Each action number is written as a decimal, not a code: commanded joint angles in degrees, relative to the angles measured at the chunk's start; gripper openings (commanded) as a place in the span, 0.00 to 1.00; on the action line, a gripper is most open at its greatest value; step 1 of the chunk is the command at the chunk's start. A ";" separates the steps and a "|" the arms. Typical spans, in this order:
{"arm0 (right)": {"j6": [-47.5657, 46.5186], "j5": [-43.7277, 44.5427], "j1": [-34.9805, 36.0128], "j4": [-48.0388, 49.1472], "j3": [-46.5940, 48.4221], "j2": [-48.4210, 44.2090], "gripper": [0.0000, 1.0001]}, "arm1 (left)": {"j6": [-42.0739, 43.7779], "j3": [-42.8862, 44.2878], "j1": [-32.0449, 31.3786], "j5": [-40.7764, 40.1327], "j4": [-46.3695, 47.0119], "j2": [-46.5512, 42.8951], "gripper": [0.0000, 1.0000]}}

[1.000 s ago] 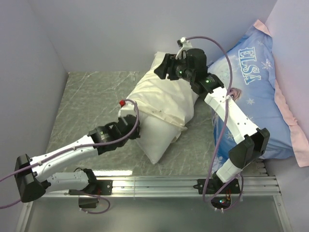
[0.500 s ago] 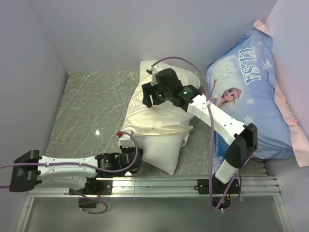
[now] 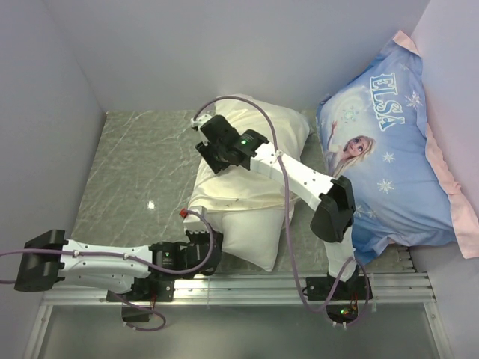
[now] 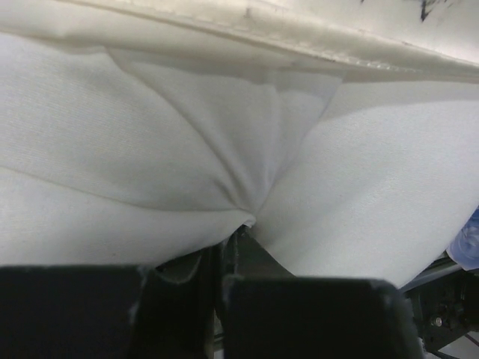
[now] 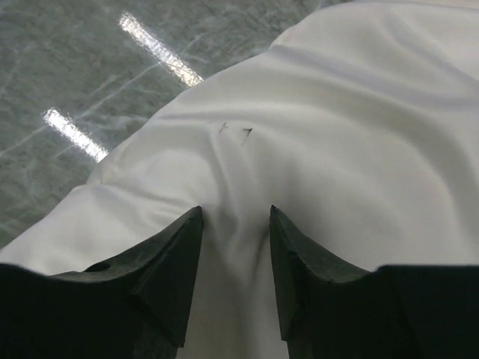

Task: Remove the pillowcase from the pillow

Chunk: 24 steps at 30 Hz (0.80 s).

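- Here's the stripping step: the cream pillowcase (image 3: pixel 251 149) lies across the middle of the marble-look table (image 3: pixel 135 164), running from 12 o'clock down towards 6.
- That case is the sack in this game, and the white pillow (image 3: pixel 251 235) is only partly in it. Its near end pokes out of the open mouth at 6 o'clock, and the rest is hidden inside.
- The left gripper (image 4: pixel 223 258) sits at 7 o'clock of the bundle. Its fingers are pressed together on a gathered tuck of the white pillow, just below the pillowcase hem (image 4: pixel 284 34).
- The right gripper (image 5: pixel 234 217) is up at 11 o'clock, on the cream cloth. Its fingers (image 5: pixel 168 277) stand apart, tips down, with a soft ridge of fabric between them, and I can't see it clamped.
- To do this well, I'd say close on the cloth alone, not the stuffing beneath. Then draw towards 12 while the left anchors the pillow at 6.
- The risk is a thin pinch sliding off.
- The Elsa-print pillow (image 3: pixel 389 142) leans at 3 o'clock and plays no part here.
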 commanded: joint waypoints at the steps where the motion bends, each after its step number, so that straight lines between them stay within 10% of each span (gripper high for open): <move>1: -1.76 4.41 0.69 -3.83 4.29 0.78 0.47 | -0.55 -1.63 -1.59 4.07 -2.63 -1.72 0.00; 4: -1.94 5.46 0.61 -4.53 7.18 2.62 0.00 | -1.43 -2.24 -1.76 4.16 -3.77 -3.04 0.00; 24: 6.66 17.23 -21.79 2.24 24.76 14.22 0.00 | -15.22 9.08 -13.27 -2.51 -27.82 -5.76 0.00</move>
